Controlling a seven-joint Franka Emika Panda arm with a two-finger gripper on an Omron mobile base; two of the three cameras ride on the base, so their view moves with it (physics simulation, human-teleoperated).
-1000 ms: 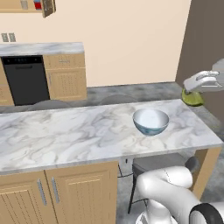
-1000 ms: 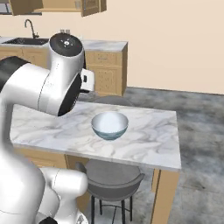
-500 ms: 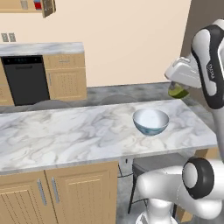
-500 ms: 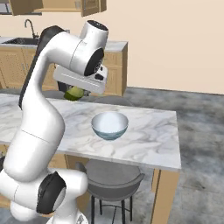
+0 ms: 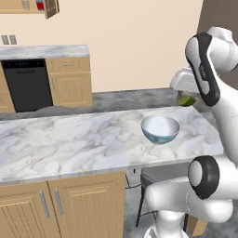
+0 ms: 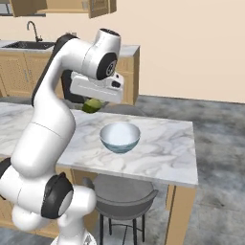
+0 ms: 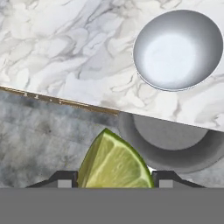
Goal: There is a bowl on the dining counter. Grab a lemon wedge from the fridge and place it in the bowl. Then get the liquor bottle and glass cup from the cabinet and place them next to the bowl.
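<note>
The jaws are clamped on a lemon wedge (image 7: 114,161), which sits at bottom centre of the hand view, cut face pale yellow-green. Above it in that frame lies grey floor, a round grey stool seat (image 7: 173,146), then the veined marble dining counter (image 7: 65,52). The bowl (image 7: 178,50) stands on the counter at upper right. In the left base view, the wedge appears in line with the counter's far edge, right of centre.
</note>
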